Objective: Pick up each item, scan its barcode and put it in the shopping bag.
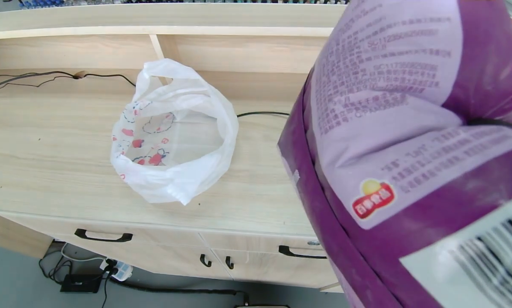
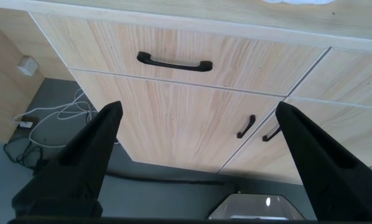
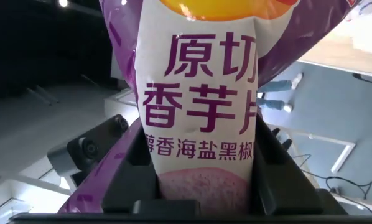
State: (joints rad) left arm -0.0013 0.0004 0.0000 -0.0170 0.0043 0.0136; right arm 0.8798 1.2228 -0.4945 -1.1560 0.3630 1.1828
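Note:
A purple snack bag (image 1: 414, 154) hangs close to the head camera on the right, its back side with small print and a barcode (image 1: 491, 256) at the lower right. In the right wrist view my right gripper (image 3: 201, 158) is shut on that purple snack bag (image 3: 198, 99), its dark fingers (image 3: 139, 165) pressing both sides. The white shopping bag (image 1: 174, 132) with red and blue cartoon prints stands open on the wooden counter (image 1: 46, 141), left of the snack bag. My left gripper (image 2: 198, 162) is open, below the counter's edge, facing the drawer fronts.
Black cables (image 1: 37, 77) run along the counter's back. Drawers with black handles (image 1: 103, 236) sit under the counter (image 2: 173, 63). A power strip and cords (image 1: 110, 269) lie on the floor. A raised wooden ledge (image 1: 153, 30) bounds the counter's far side.

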